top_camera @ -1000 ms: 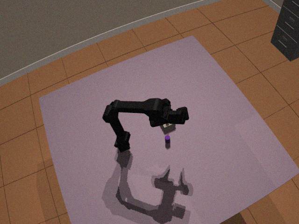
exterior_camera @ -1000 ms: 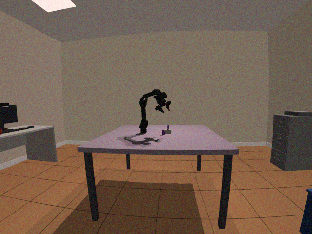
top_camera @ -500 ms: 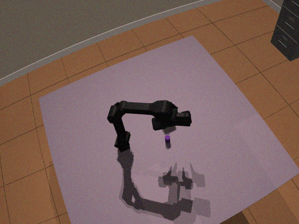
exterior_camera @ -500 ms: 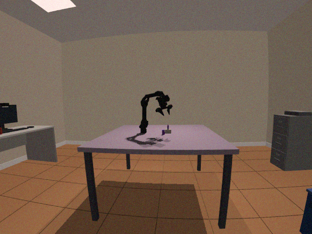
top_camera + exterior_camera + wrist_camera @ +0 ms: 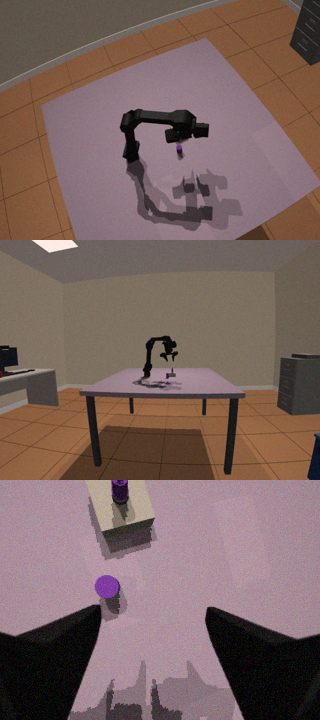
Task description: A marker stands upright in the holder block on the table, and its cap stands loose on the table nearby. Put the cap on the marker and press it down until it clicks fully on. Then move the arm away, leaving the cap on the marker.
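Purple marked the cap (image 5: pixel 179 149) (image 5: pixel 167 375) (image 5: pixel 107 587), which stood upright and loose on the table (image 5: pixel 85 134) (image 5: pixel 162 395) (image 5: pixel 185 540), apart from the block (image 5: pixel 172 374) (image 5: pixel 127 512) but near it. The marker (image 5: pixel 172 370) (image 5: pixel 120 491) rose bare from that block.

Black fingers made up the claw (image 5: pixel 175 136) (image 5: pixel 170 360) (image 5: pixel 154 612), the arm's only one. It stood well open, though short of its full spread, with nothing between the tips, and it hung above the table, pointing down.

The relation that mattered was sideways as well as downward. In the wrist view the cap lay ahead of the fingertips, toward the block, and well left of the gap's middle, almost in line with the left-hand tip. A straight drop would probably have missed it or set a finger down close by it. The cap's long axis ran up from the table, so a claw coming down plumb could have closed across its sides. The next move, as I judged it, called for a shift left and forward in that view, and only then a descent. Capping had still to be done.
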### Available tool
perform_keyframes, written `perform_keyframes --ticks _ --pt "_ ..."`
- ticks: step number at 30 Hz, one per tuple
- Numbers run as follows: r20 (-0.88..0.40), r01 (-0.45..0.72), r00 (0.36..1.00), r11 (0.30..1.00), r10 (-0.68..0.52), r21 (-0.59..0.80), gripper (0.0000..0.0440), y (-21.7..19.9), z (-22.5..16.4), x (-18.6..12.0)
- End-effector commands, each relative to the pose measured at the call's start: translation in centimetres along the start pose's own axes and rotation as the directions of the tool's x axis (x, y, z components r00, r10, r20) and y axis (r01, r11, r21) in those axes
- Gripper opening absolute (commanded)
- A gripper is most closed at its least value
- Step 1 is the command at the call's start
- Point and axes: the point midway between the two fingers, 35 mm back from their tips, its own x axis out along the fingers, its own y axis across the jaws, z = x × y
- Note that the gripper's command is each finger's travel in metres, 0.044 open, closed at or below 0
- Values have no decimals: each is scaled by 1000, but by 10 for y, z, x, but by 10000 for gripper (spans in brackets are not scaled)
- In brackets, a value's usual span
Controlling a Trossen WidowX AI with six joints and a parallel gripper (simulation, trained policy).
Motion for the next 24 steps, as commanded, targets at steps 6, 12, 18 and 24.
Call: perform_keyframes --ticks 6,12,18,24 --pt "-50 -104 993 994 104 -12 314 4 -10 23" --pt "-83 -157 984 987 155 -22 312 6 -16 34" --pt "-115 -207 973 978 202 -33 309 9 -20 46" --pt "-145 -256 958 966 246 -48 306 13 -23 57"
